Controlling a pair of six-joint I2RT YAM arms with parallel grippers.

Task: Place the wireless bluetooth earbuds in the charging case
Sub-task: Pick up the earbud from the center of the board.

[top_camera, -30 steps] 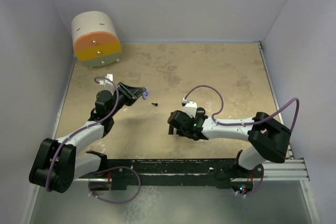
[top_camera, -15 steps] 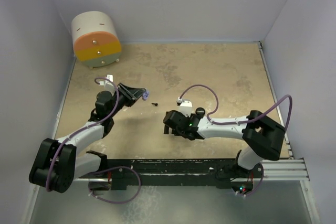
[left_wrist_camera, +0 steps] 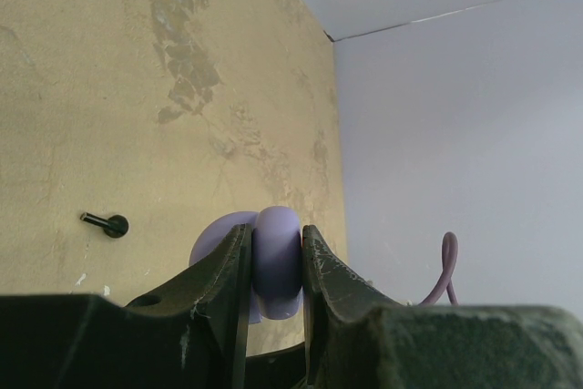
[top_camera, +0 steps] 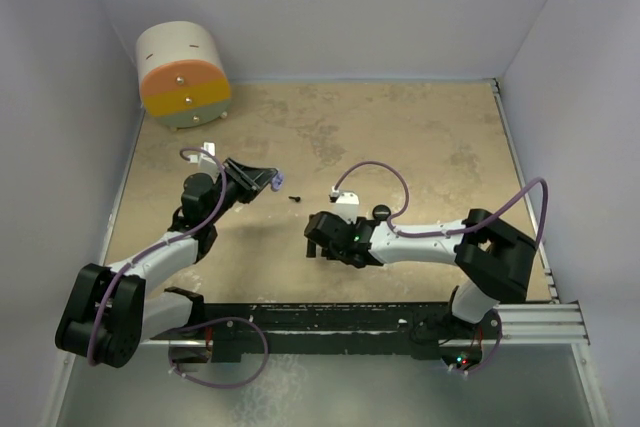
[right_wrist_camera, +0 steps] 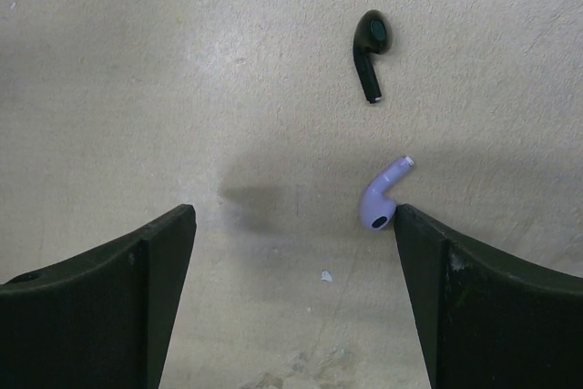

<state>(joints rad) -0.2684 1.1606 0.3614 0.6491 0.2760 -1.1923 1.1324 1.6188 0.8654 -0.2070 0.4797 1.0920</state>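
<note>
My left gripper (left_wrist_camera: 276,236) is shut on the lavender charging case (left_wrist_camera: 278,261) and holds it above the table at the left (top_camera: 275,181). A black earbud (top_camera: 294,198) lies on the table just right of it, also visible in the left wrist view (left_wrist_camera: 109,223). My right gripper (right_wrist_camera: 293,213) is open, low over the table near the middle (top_camera: 312,240). A lavender earbud (right_wrist_camera: 383,198) lies against the inner tip of its right finger (right_wrist_camera: 428,261). The black earbud (right_wrist_camera: 371,43) lies beyond it, outside the jaws.
A white, orange and yellow cylinder (top_camera: 183,75) rests on its side at the back left corner. A small white piece (top_camera: 209,146) is mounted on my left arm. Grey walls close in three sides. A black rail (top_camera: 400,322) runs along the near edge.
My right arm has slid left across the table, toward the black earbud. The left arm and the case in its jaws have not moved.
</note>
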